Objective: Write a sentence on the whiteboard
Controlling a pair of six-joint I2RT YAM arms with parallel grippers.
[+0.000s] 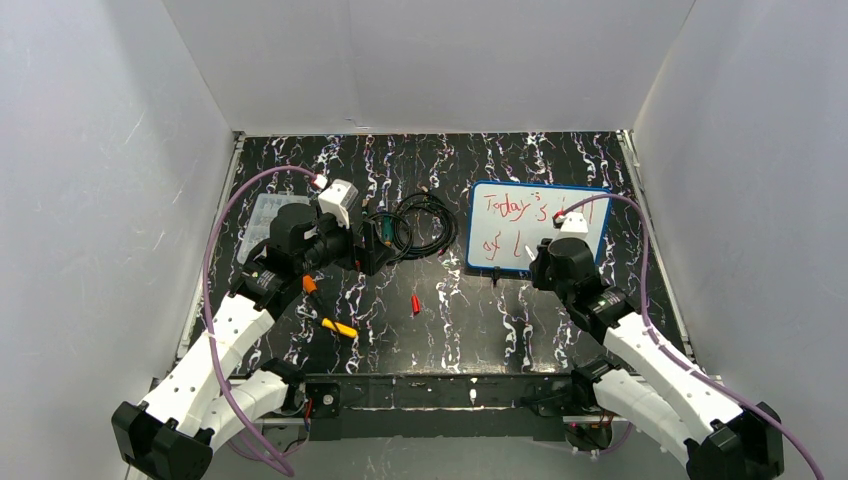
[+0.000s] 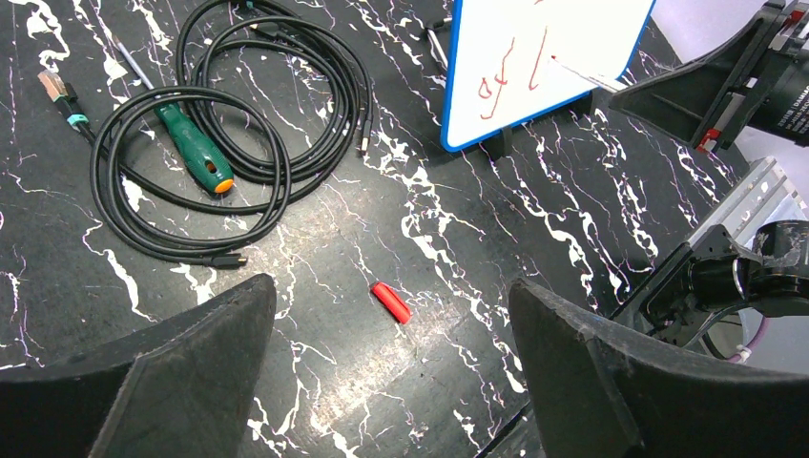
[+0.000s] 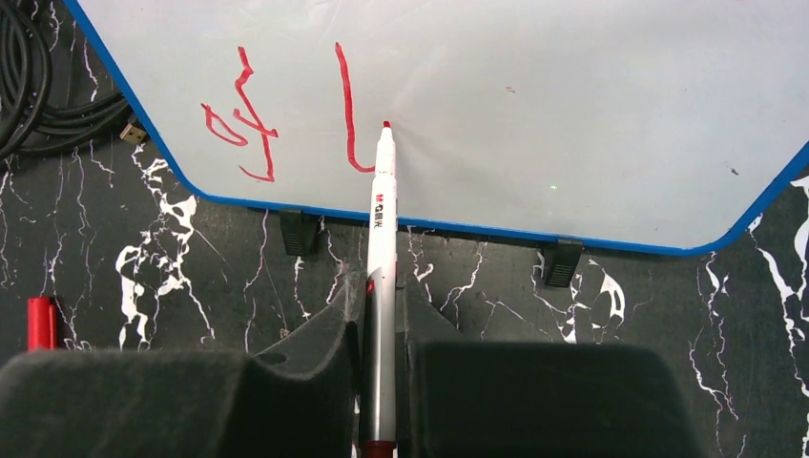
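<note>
While over whiteboard (image 3: 572, 114): right gripper (image 3: 380, 315), marker (image 3: 382, 229) clamped.

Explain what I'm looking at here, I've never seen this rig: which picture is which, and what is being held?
Two robot arms sit at the near edge of a dark marbled table. The wide picture looks down from above; the other two come from a camera on each wrist. The right pincer is shut on a white marker, its red tip at the whiteboard, where red lettering reads "Today's" with "of" below it. The left pincer is open and holds nothing. On the table lie a black cable coil, a green screwdriver, a red cap and a clear box.
</note>
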